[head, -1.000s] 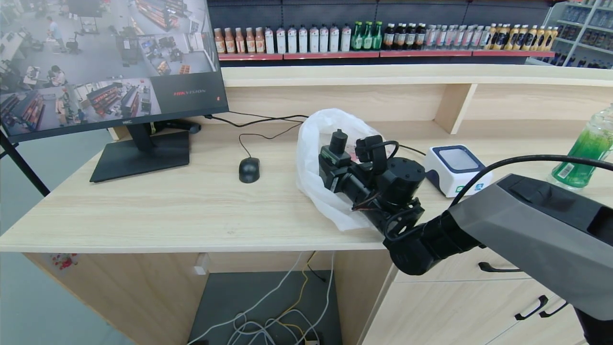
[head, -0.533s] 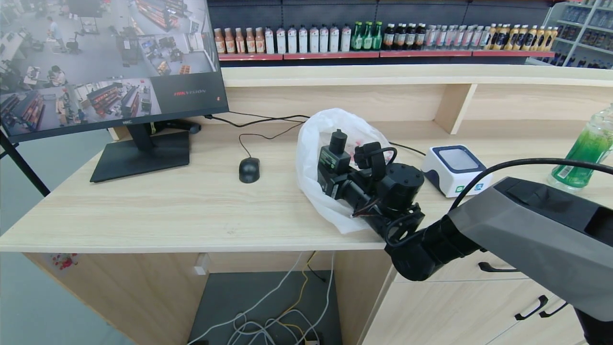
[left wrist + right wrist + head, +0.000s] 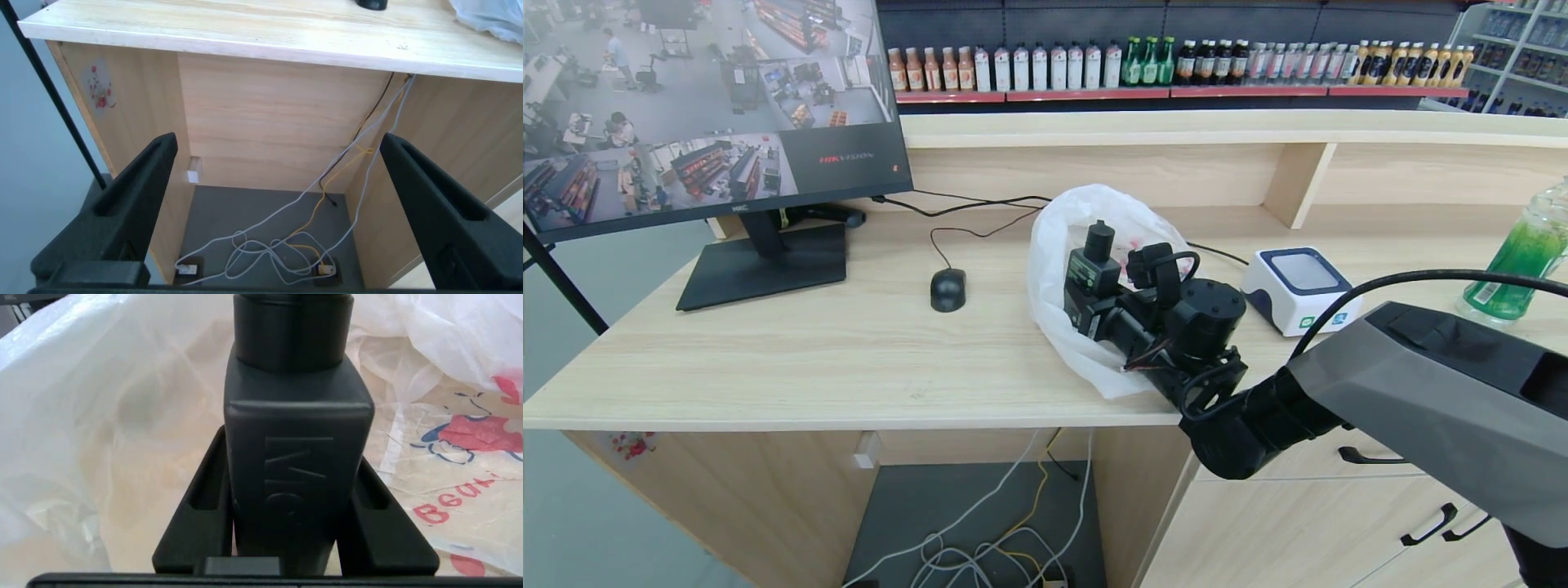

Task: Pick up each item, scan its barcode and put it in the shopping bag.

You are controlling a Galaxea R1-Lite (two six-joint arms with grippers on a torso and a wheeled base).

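left gripper [image 3: 274, 163] spread wide with nothing between the fingers, low in front of the counter [image 3: 245, 28] edge. right gripper [image 3: 298, 518] clamped on black bottle [image 3: 298, 449], bottle upright in the mouth of the white shopping bag [image 3: 1054, 245] on the counter. scanner [image 3: 1298, 290] just beside the bag, green bottle [image 3: 1519, 257] well apart on the right

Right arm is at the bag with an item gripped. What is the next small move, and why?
Probably open the right gripper to drop the dark square bottle with a round cap. Its fingers clamp the bottle's sides, and the thin white plastic shopping bag surrounds it in the right wrist view, so it seems inside the bag's mouth.
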